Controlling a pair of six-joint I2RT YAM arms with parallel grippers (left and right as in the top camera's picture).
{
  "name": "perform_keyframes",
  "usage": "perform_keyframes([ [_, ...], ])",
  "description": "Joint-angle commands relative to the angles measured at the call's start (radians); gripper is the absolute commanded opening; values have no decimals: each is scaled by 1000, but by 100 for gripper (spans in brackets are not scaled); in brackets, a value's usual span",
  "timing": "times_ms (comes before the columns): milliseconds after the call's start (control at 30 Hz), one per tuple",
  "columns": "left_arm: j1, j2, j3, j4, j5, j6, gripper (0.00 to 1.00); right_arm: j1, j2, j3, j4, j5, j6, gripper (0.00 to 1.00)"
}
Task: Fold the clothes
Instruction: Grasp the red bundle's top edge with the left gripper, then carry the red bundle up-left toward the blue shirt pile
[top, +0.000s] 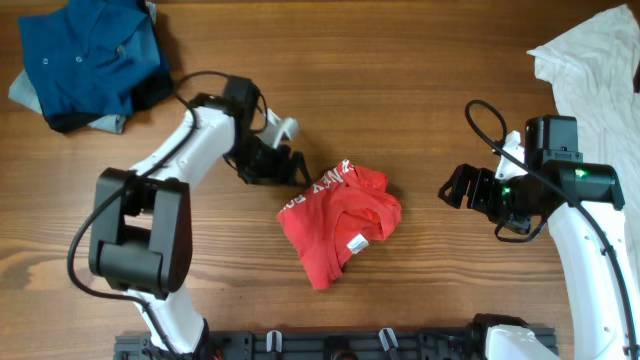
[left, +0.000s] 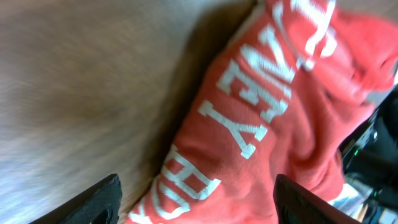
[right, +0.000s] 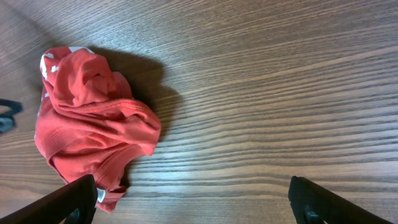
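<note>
The red T-shirt (top: 340, 222) lies crumpled in a heap at the table's middle, white lettering at its upper left and a pale label (top: 356, 243) showing. My left gripper (top: 288, 168) is open right at the shirt's upper left edge; in the left wrist view the red cloth with white letters (left: 261, 124) fills the space between the open fingers (left: 196, 202). My right gripper (top: 457, 187) is open and empty, a short way to the right of the shirt. In the right wrist view the shirt (right: 93, 124) lies at the left, ahead of the open fingers (right: 193, 202).
A dark blue buttoned garment (top: 90, 55) is piled at the back left corner. A large white garment (top: 595, 60) lies at the back right, near the right arm. Bare wooden table (top: 420, 90) lies between them.
</note>
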Motion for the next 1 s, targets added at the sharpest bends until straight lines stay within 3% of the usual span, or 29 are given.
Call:
perform_keyframes([
  [0,-35,17,-55,12,28,51,77,-3,4,-4,-2,-20,-9,99],
  [300,-104,72,-66,22,100,48,77,-3,4,-4,-8,-20,-9,99],
  [367,-132,79,-66,28,99,19,73,-3,4,-4,-7,-20,-9,99],
  [433,-155,86,-66,34,99,12,62,-3,4,-4,-7,-24,-10,99],
  [500,-185,101,-66,52,99,8,40,-3,4,-4,-7,-43,-13,99],
  [567,-209,121,-66,89,99,-46,4,-3,4,-4,-10,-43,-13,99],
  [733,-220,129,-66,237,67,-243,4,-3,4,-4,-16,-43,-12,99],
  [967,-111,129,-66,516,-269,-549,4,-3,4,-4,-31,-42,-28,98],
])
